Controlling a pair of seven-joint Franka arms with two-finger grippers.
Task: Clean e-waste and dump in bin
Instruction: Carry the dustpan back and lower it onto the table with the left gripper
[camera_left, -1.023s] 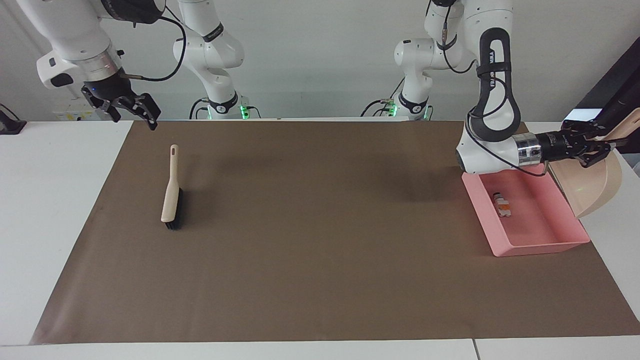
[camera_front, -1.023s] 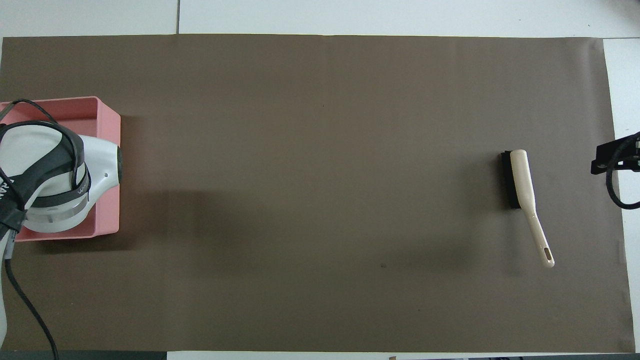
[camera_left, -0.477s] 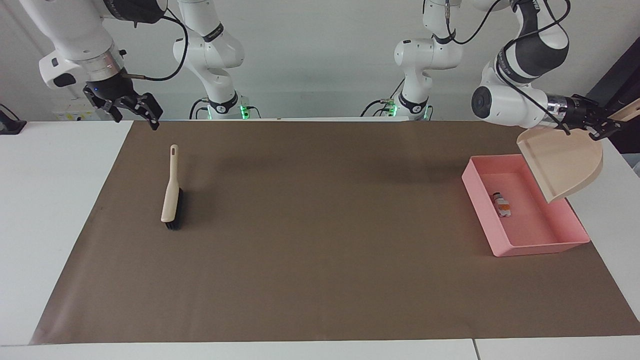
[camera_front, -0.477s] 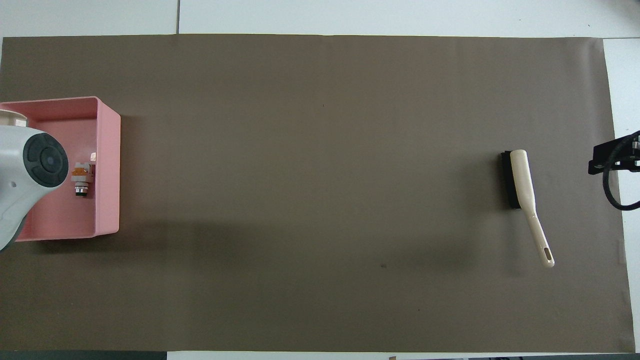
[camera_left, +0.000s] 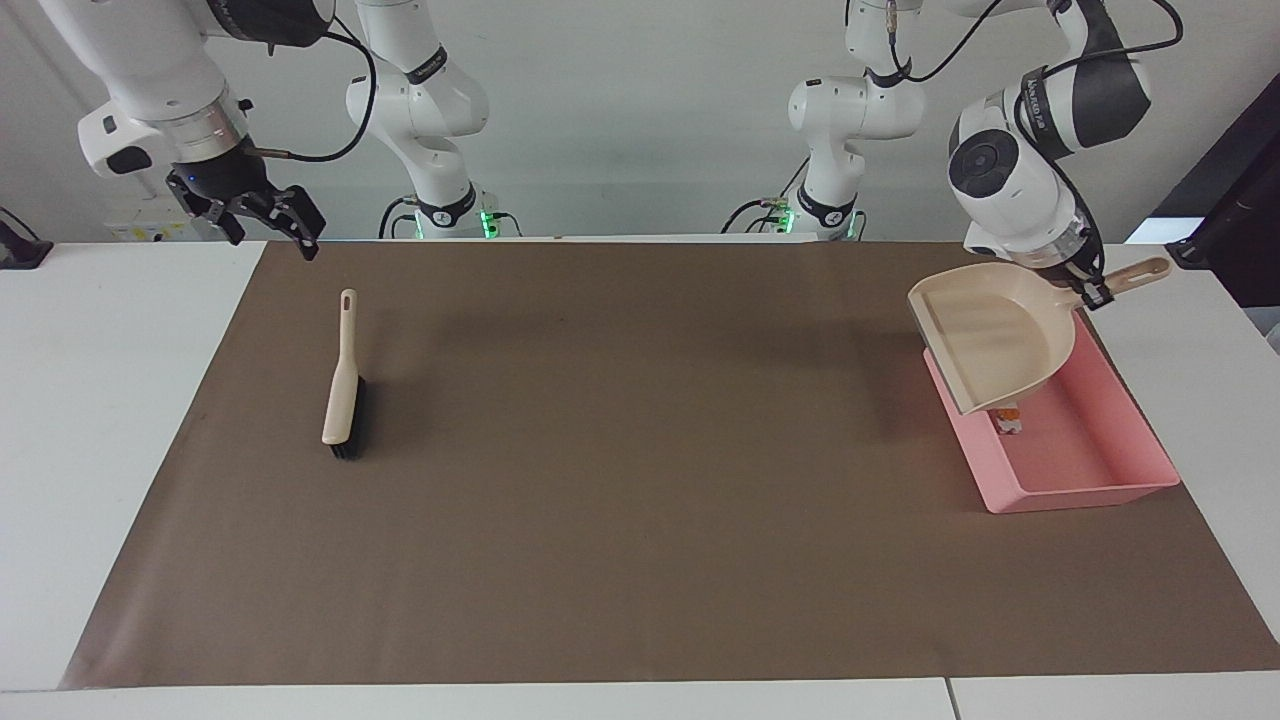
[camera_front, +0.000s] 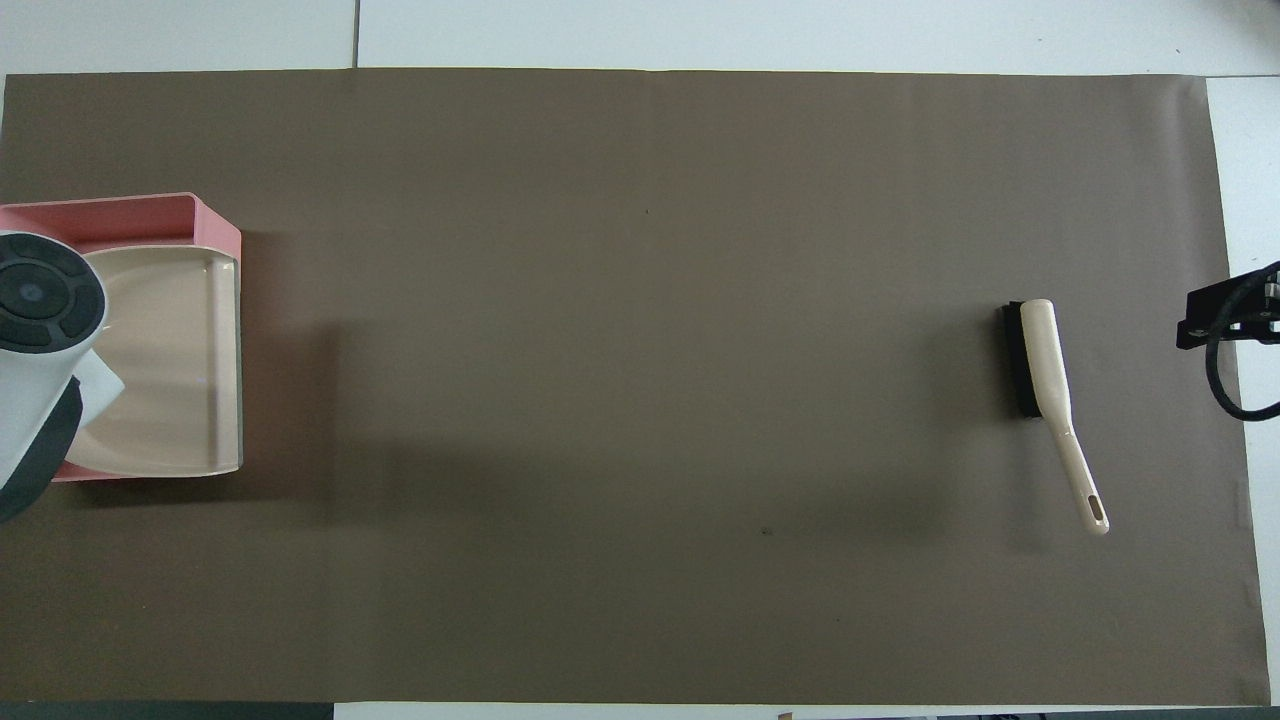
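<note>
- The brown mat (camera_left: 620, 480) covers nearly the whole table (camera_left: 110, 400); its wide middle lies bare between the brush and the bin, open from the edge by the robots to the mat's farthest edge.
- The bin (camera_left: 1090, 470), a shallow pink tray, sits at the left arm's end of the mat, its long axis running from near the robots to far from them. Its outer long wall lies close to the mat's end edge, with white table just past it.
- The dustpan (camera_left: 985, 335), beige, hangs over the half of the bin nearer the robots. Its wide mouth points toward the mat's middle and its handle (camera_left: 1140, 272) points outward, away from the mat.
- The left gripper (camera_left: 1092, 290) is clamped on the dustpan's handle, holding the pan up over the bin.
- The brush (camera_left: 343, 385) lies flat toward the right arm's end of the mat, well apart from the bin, handle tip pointing toward the robots and dark bristles at the farther end.
- The right gripper (camera_left: 285, 222) waits with fingers spread and nothing in them, raised near the middle of the mat's end edge, level with the brush's bristles.
- The e-waste (camera_left: 1008, 420) rests on the bin's floor by the inner long wall, partly hidden under the dustpan's lip; a white and orange bit shows.
</note>
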